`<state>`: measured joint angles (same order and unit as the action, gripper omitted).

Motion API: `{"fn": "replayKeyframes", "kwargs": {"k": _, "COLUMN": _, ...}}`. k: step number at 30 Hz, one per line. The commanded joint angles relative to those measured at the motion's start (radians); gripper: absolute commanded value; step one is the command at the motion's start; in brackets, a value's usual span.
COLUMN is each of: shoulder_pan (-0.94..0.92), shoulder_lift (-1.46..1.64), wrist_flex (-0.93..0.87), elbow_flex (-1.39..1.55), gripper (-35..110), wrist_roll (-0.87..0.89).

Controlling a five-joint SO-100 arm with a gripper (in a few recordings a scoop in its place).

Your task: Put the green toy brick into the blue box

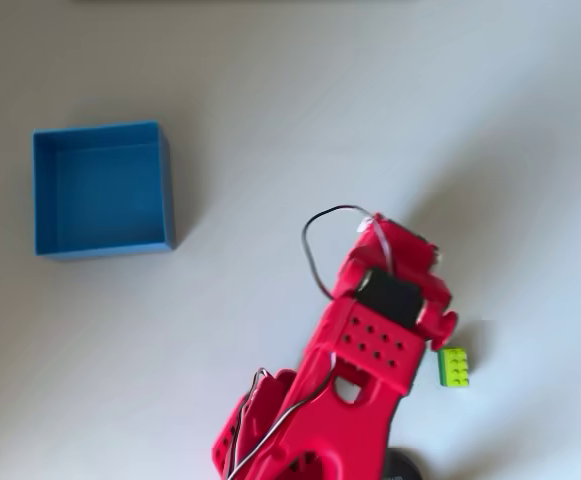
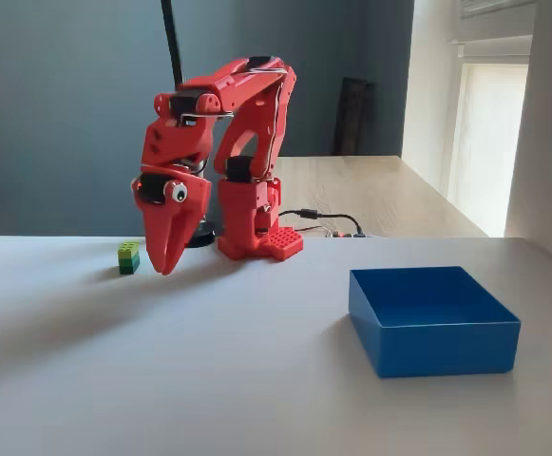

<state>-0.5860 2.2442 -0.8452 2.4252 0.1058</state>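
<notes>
Between the blue box (image 1: 103, 190) (image 2: 432, 319) and the red arm (image 1: 355, 370) (image 2: 233, 142) lies a broad stretch of bare table (image 1: 270, 120) (image 2: 209, 361), the box's thin walls (open-topped) being the only barrier there, with the green toy brick (image 1: 455, 366) (image 2: 128, 257) well apart from it.

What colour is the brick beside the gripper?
Lime green brick, darker green along its lower part; clearest in the overhead view.

Brick (image 2: 128, 257) just left of the fingers (image 2: 166, 249) in the fixed view, on the table (image 2: 209, 370); just beside them too in the overhead view (image 1: 456, 367). Box (image 2: 433, 320) well right of the fingers, nearer the camera, also on the table.
</notes>
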Motion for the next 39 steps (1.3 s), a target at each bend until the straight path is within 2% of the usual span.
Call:
{"fn": "replayKeyframes", "kwargs": {"k": 1, "shoulder_pan": -0.069, "shoulder_lift": -0.035, "wrist_flex": -0.035, "elbow_flex": -0.107, "gripper": 14, "wrist_roll": 0.028}}
{"fn": "replayKeyframes", "kwargs": {"k": 10, "shoulder_pan": -0.169, "shoulder_lift": -0.153, "wrist_flex": -0.037, "elbow_flex": -0.137, "gripper": 33, "wrist_roll": 0.044}}
{"fn": "replayKeyframes", "kwargs": {"k": 16, "shoulder_pan": -0.232, "shoulder_lift": -0.235, "wrist_flex": -0.106, "elbow_flex": -0.204, "gripper": 34, "wrist_roll": 0.091}}
{"fn": "replayKeyframes", "kwargs": {"k": 25, "shoulder_pan": -0.255, "shoulder_lift": -0.276, "wrist_flex": -0.333, "elbow_flex": -0.253, "gripper": 32, "wrist_roll": 0.121}}
{"fn": "replayKeyframes", "kwargs": {"k": 32, "shoulder_pan": -0.307, "shoulder_lift": -0.276, "wrist_flex": -0.42, "elbow_flex": -0.267, "gripper": 32, "wrist_roll": 0.069}}
{"fn": "replayKeyframes", "kwargs": {"k": 39, "shoulder_pan": -0.393, "shoulder_lift": -0.278, "wrist_flex": -0.419, "elbow_flex": -0.282, "gripper": 32, "wrist_roll": 0.032}}
